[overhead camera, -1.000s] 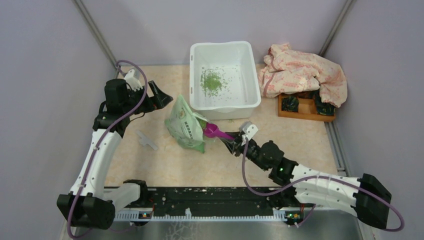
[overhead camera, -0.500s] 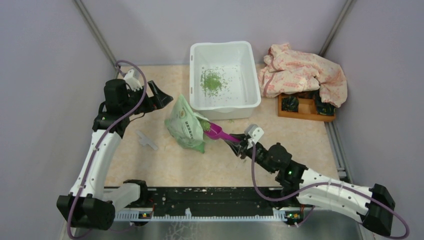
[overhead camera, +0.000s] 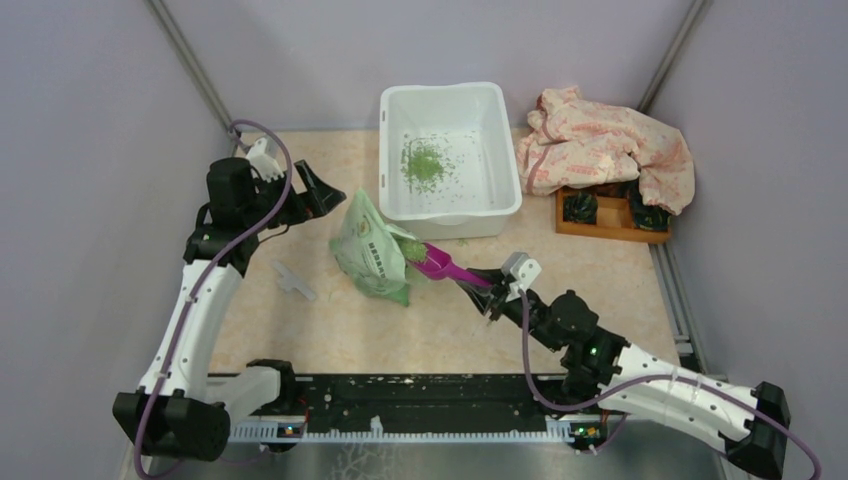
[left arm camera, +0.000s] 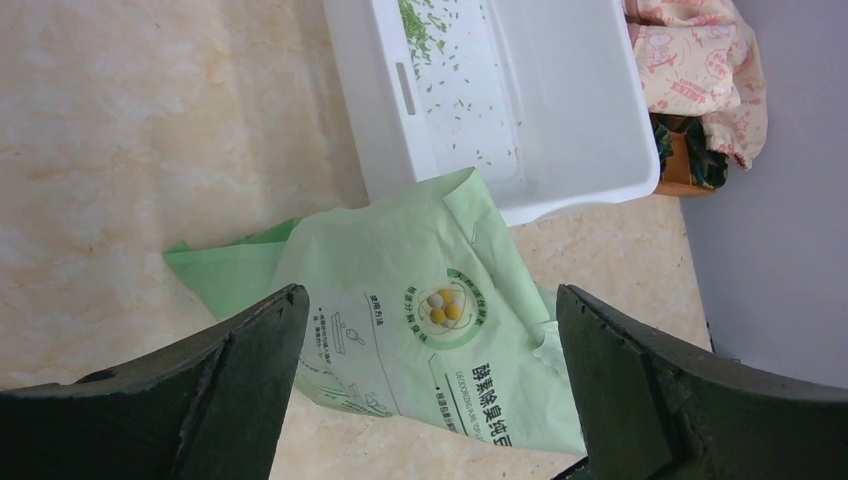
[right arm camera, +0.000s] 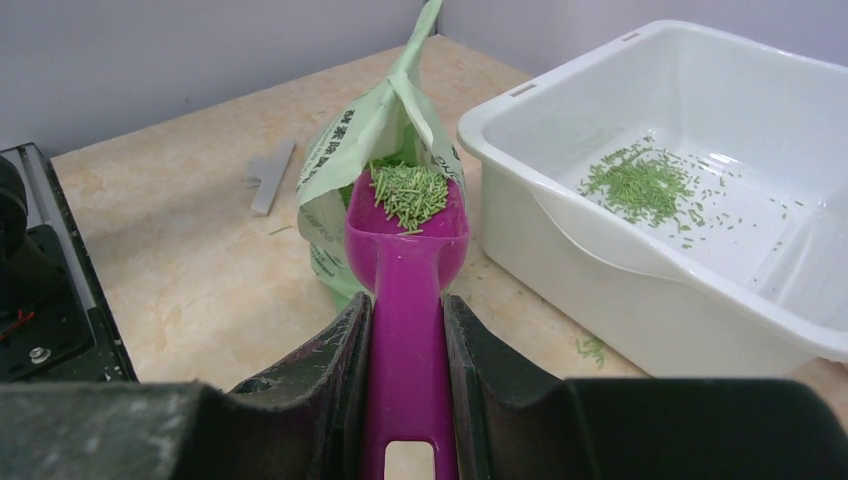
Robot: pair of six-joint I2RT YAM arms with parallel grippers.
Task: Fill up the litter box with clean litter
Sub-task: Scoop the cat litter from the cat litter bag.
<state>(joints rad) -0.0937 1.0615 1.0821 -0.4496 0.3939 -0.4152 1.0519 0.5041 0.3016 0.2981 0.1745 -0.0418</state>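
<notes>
**Op2:** Status on ur side?

**Op1:** Mid-transfer. My right gripper (right arm camera: 407,325) is clamped on the handle of the magenta scoop (right arm camera: 408,250). The bowl's loaded w/ clean litter (right arm camera: 408,192) and sits right at the mouth of the bag (overhead camera: 370,252).

**Op2:** Left arm?

**Op1:** Left gripper (left arm camera: 430,300) hangs above the bag, jaws spread wide, nothing in them. Can't tell if it touches the bag, doesn't look like it.

**Op2:** How much is in the tub?

**Op1:** One small pile + scattered bits on the floor of the litter box (overhead camera: 450,218), left of centre. Most of the floor is bare, so I'd judge we're early, many scoops to go. A few stray bits lie on the table (overhead camera: 330,330) by the box's near wall.

**Op2:** Next move?

**Op1:** Imo: lift the scoop clear of the bag, hold it level, carry it over the near rim, then roll the wrist to tip. The box is just beyond the bag, so it's a short trip. The risk is that the load sits heaped toward the front lip, and any tilt would spill it short of the rim. The bag looks floppy and could drag along w/ the scoop.
</notes>
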